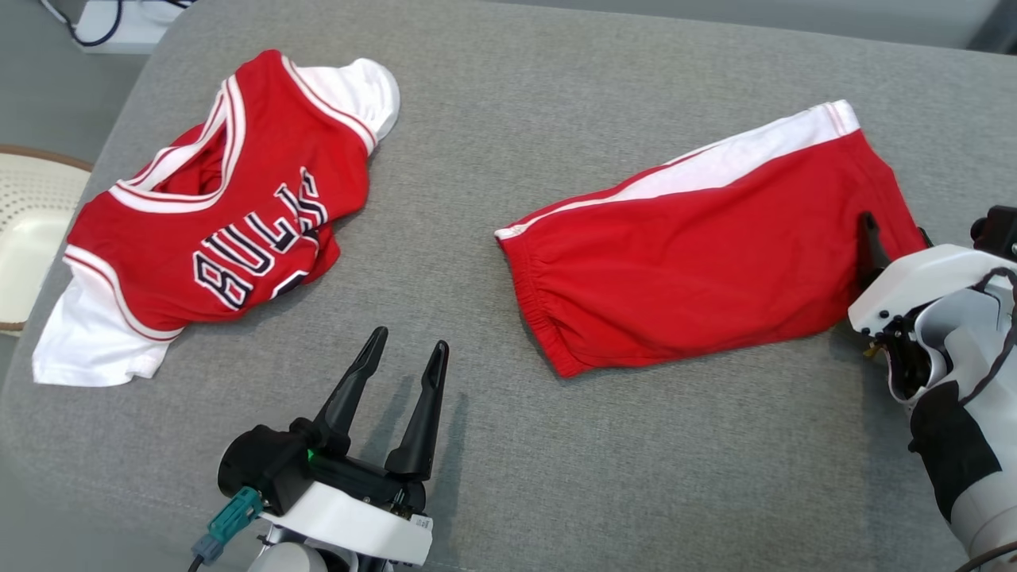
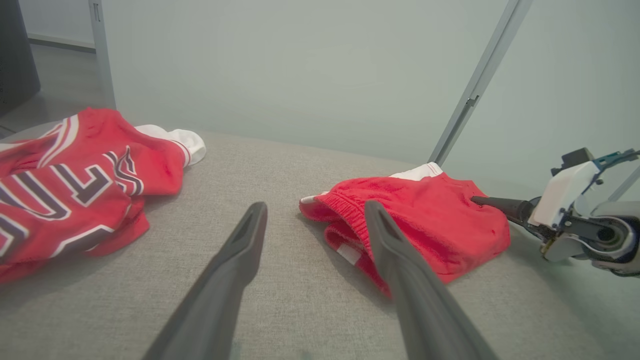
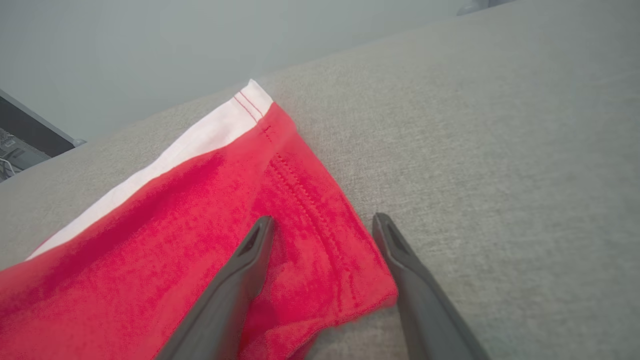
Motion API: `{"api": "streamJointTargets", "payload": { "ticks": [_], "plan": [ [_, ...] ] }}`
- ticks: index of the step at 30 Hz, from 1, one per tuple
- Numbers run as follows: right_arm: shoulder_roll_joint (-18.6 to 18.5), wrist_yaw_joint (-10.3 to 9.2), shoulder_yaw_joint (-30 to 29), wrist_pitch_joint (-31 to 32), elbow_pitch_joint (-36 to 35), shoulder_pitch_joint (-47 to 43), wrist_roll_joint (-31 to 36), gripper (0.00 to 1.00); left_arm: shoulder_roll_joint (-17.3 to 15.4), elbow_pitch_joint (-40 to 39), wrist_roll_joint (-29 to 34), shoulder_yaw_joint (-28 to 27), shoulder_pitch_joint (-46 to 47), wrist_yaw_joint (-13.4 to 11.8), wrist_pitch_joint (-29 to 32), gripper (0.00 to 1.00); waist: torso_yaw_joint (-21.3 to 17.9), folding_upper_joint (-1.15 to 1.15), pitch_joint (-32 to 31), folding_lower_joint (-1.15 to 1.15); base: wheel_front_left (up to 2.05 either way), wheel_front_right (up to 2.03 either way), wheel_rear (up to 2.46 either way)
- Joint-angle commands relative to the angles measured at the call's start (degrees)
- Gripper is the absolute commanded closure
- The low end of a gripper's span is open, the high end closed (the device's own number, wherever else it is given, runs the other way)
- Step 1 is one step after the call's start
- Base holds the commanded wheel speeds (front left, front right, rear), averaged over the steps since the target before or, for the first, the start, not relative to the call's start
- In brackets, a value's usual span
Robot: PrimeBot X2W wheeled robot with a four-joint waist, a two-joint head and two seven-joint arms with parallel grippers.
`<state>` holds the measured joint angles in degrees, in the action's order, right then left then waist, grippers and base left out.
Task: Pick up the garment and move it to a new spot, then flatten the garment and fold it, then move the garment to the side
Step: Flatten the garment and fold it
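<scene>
Task stage: the red shorts are seen lying flat and doubled over, one leg upon the other, so the flattening and the fold are judged to be done or nearly done — the move to the side is what is left.
Shorts: they are spread on the right half of the grey cloth-covered counter, with the waistband toward the middle and the leg hem with the white stripe toward the far right.
Right hand: it is held low at the leg hem with its fingers parted, one over the red cloth and the other just outside the edge, over the bare counter. Nothing is gripped; whether the cloth is pressed cannot be told.
Left hand: it is open and empty near the front edge, well apart from the shorts.
Jersey: a red Bulls jersey is seen crumpled at the far left, touched by neither hand.
Next need, as judged: the hem corner must be closed upon before the shorts can be drawn aside.
</scene>
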<state>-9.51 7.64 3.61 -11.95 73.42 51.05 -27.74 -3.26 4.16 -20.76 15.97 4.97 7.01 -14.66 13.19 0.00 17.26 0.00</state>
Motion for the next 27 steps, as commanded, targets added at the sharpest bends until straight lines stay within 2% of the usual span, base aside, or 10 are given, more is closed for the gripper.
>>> {"api": "streamJointTargets", "payload": {
  "ticks": [1, 2, 3, 4, 12, 20, 27],
  "plan": [
    [0.76, -0.15, 0.85, 0.86, -0.38, 0.70, 0.76, 0.00, -0.54, -1.16, -0.30, -1.56, 1.68, 0.42, -0.34, 0.00, 0.72, 0.00, 0.15, 0.00, 0.00, 0.00, 0.00],
    [0.77, -0.15, 0.85, 1.52, -0.14, 0.85, 1.14, 0.32, -0.52, -1.05, -0.34, -1.44, 1.70, 0.43, -0.34, 0.00, 0.96, 0.00, 0.06, 0.00, 0.00, 0.00, 0.00],
    [0.75, -0.15, 0.87, 1.94, 0.04, 0.96, 1.61, 0.70, -0.51, -0.94, -0.37, -1.36, 1.67, 0.44, -0.34, 0.00, 1.10, 0.00, -0.06, 0.00, 0.00, 0.00, 0.00],
    [0.73, -0.15, 0.81, 2.18, 0.17, 1.00, 2.05, 1.00, -0.51, -0.83, -0.39, -1.30, 1.62, 0.44, -0.34, 0.00, 1.19, 0.00, -0.23, 0.00, 0.00, 0.00, 0.00],
    [0.58, -0.15, -1.42, 1.06, 0.51, -1.27, 5.69, 1.00, -0.24, -1.00, -0.91, -2.10, 0.43, 0.46, -0.34, 0.00, -0.31, 0.00, -2.56, 0.00, 0.00, 0.00, 0.00],
    [2.78, -0.15, -5.31, -2.88, 0.46, -6.02, 10.19, 1.00, 0.02, -1.75, -0.95, -3.47, -0.68, 0.47, -0.34, 0.00, -4.54, 0.00, -4.46, 0.00, 0.00, 0.00, 0.00],
    [5.61, -0.15, -14.74, -3.03, -12.33, -14.79, 16.55, 1.00, 0.10, -2.19, -0.40, -4.46, -1.13, 0.47, -0.34, 0.00, -8.61, 0.00, -5.36, 0.00, 0.00, 0.00, 0.00]
  ]
}}
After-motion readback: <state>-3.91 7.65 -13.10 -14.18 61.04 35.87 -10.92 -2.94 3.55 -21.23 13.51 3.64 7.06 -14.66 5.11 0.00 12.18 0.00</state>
